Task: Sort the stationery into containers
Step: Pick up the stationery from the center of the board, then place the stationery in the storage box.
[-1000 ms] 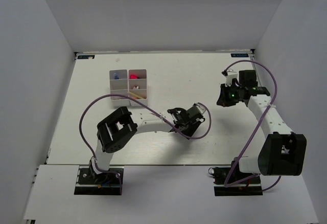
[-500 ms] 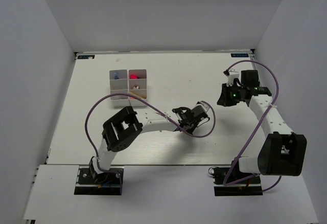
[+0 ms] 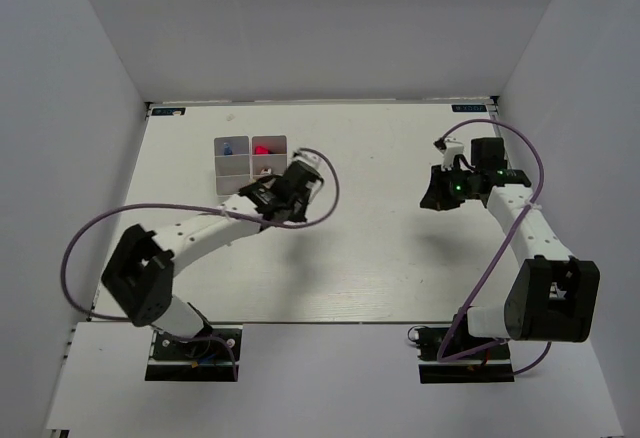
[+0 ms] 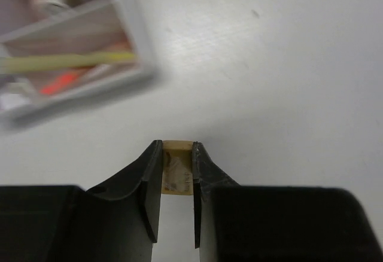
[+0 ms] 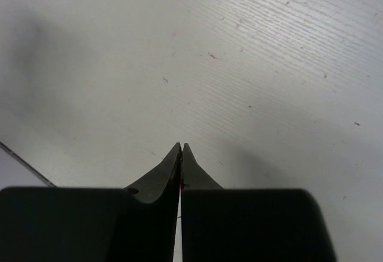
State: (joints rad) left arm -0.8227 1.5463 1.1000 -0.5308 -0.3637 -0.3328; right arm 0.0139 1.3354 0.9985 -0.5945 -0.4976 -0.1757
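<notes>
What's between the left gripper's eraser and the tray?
Just bare table between eraser, pinched in the left gripper, and tray; the left wrist view shows it.

The top camera sits high at the near side, looking down over the whole table (image 3: 380,258). The left wrist camera looks past the left fingers (image 4: 149,178), close to the tabletop, catching a tray (image 4: 133,34) corner (blurred) that the top view also shows. The right wrist camera, past the right fingers (image 5: 163,177), faces the tabletop from close.
</notes>
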